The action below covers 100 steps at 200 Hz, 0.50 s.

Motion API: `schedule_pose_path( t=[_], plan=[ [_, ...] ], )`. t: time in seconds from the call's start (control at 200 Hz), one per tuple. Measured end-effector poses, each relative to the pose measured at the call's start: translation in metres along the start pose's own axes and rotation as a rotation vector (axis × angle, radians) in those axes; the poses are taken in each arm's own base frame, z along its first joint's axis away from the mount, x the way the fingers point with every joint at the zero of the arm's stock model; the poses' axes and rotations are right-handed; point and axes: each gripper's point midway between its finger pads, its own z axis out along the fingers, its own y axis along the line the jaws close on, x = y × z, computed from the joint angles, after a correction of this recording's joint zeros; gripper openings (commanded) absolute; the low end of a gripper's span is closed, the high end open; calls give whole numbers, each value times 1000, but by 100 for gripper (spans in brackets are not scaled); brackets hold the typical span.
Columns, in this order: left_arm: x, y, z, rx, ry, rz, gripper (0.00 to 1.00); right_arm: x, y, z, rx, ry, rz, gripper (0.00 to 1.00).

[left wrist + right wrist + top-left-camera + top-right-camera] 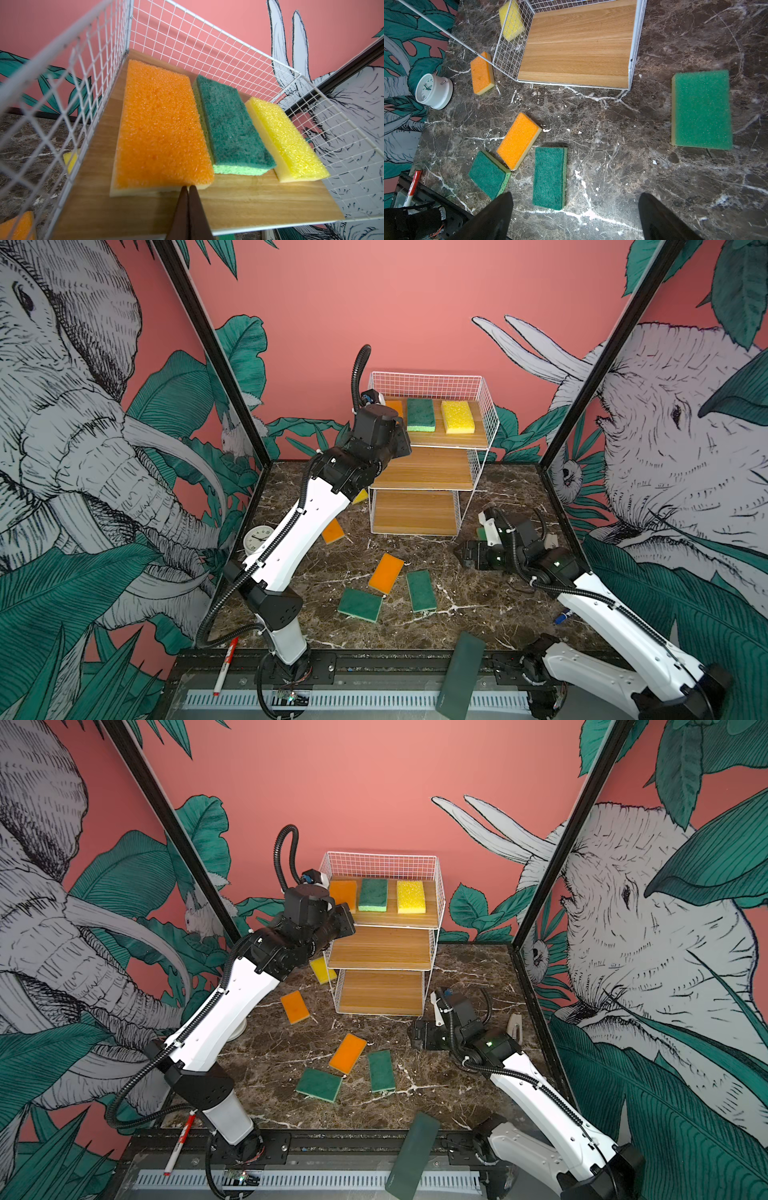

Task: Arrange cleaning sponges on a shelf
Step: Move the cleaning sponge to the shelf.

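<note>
As left gripper (188, 189) hangs closed, orange sponge (160, 128) lies just ahead.

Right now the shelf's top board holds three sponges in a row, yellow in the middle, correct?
No: the green sponge sits in the middle, between the orange sponge and the yellow sponge, on the top board; the left wrist view shows it.

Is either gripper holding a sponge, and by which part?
Nothing is held. The left gripper is shut and empty, its tips at the near end of the orange sponge on the top board; the right gripper is open and empty.
</note>
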Motion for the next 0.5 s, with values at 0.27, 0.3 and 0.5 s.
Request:
schedule_pose_path(
  t=[0.27,0.3,0.5],
  plan=[
    [-2,3,3,-18,-23,-18,0,0,0,0,0,0,-3,97],
    [-2,3,4,-19,-25,-19,0,0,0,0,0,0,-2,97],
    [-8,11,6,-36,-41,-30,0,0,1,0,-5,2,-3,97]
  ],
)
